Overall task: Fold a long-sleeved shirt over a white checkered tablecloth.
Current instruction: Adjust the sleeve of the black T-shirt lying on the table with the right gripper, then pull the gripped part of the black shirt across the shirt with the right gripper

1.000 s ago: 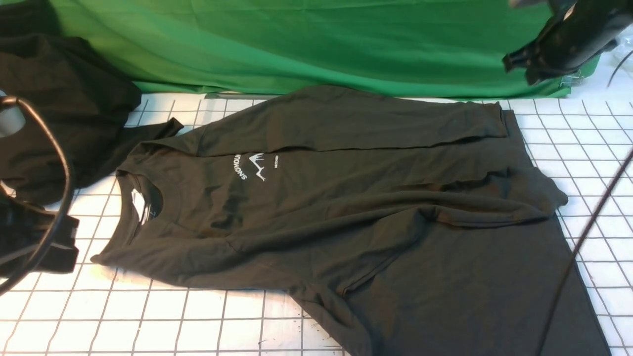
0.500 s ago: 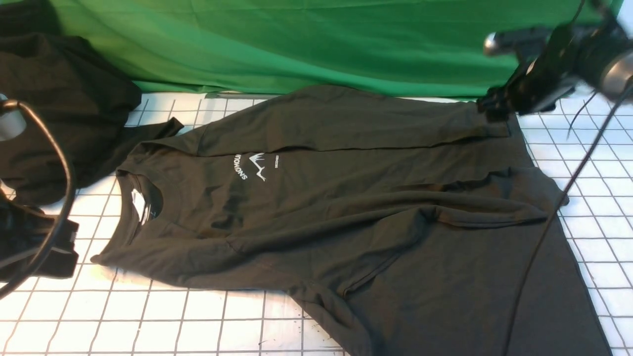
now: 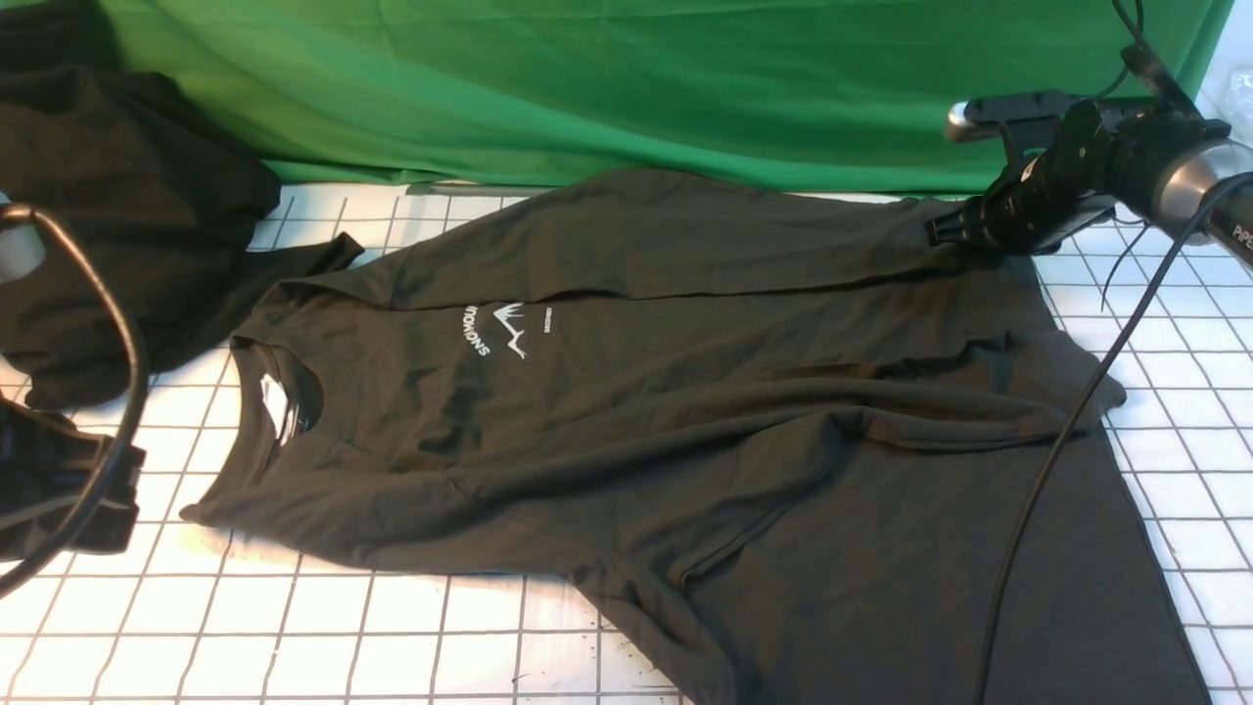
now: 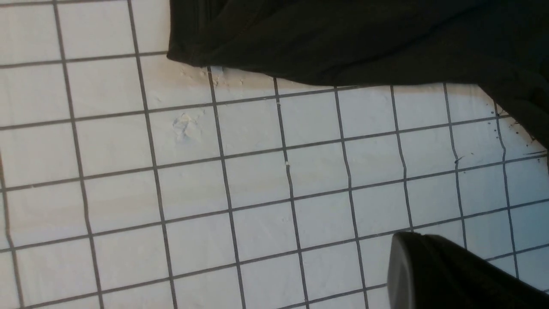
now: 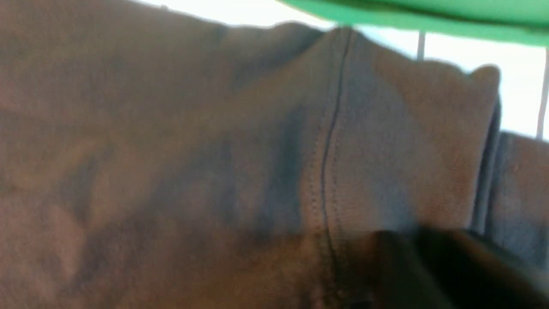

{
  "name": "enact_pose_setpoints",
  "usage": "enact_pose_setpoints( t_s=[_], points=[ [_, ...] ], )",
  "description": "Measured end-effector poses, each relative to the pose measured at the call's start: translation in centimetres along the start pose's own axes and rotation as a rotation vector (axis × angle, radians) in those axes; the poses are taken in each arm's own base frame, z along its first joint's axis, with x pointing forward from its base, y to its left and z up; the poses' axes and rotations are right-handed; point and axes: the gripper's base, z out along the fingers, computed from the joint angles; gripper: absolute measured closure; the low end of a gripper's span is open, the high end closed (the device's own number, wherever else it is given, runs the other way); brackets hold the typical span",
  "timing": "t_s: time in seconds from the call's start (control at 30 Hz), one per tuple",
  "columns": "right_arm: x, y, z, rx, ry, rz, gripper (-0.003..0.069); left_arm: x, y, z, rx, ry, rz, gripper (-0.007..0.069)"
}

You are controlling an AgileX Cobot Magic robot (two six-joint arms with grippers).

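The long-sleeved shirt [image 3: 685,411] lies spread on the white checkered tablecloth [image 3: 294,627], neck to the left and white logo up. Both sleeves are folded across the body. My right gripper [image 3: 948,233] sits at the far right end of the upper sleeve, closing on its cuff [image 5: 386,141], which is puckered up slightly at the fingers [image 5: 429,266]. My left gripper [image 4: 407,246] hovers shut and holding nothing over bare tablecloth [image 4: 257,180], near the shirt's shoulder edge [image 4: 343,38]. In the front view only the left arm's body [image 3: 59,480] shows, at the left edge.
A shapeless heap of black cloth [image 3: 117,196] lies at the back left. The green backdrop [image 3: 587,88] hangs along the far edge. The right arm's cable [image 3: 1077,431] crosses above the shirt's hem side. A looped cable [image 3: 127,333] arcs by the left arm.
My right gripper came down from the upper right to the sleeve's end and is closing on the cuff. The left arm barely moved.
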Motion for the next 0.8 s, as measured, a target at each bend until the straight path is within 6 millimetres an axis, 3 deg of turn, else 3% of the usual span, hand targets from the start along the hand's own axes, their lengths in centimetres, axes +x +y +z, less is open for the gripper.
enact_pose_setpoints(
  t_s=[0.1, 0.23, 0.33, 0.43, 0.8],
  points=[
    [0.0, -0.3, 0.0, 0.003, 0.005, 0.004, 0.0638, 0.0, 0.0, 0.0, 0.0, -0.001, 0.0, 0.062],
    [-0.2, -0.5, -0.8, 0.001, 0.016, 0.009, 0.0652, 0.0, 0.0, 0.0, -0.001, -0.001, 0.0, 0.062],
    [-1.4, -0.5, -2.9, 0.001, 0.004, -0.011, 0.0655, 0.0, 0.0, 0.0, -0.001, -0.001, 0.0, 0.062],
    [-3.1, -0.5, -6.8, 0.002, -0.016, -0.049, 0.0657, 0.0, 0.0, 0.0, -0.001, -0.001, 0.0, 0.062],
    [-2.3, 0.0, -11.4, -0.075, 0.209, -0.146, 0.0658, -0.1, 0.0, 0.0, -0.002, -0.007, -0.002, 0.062]
  ],
)
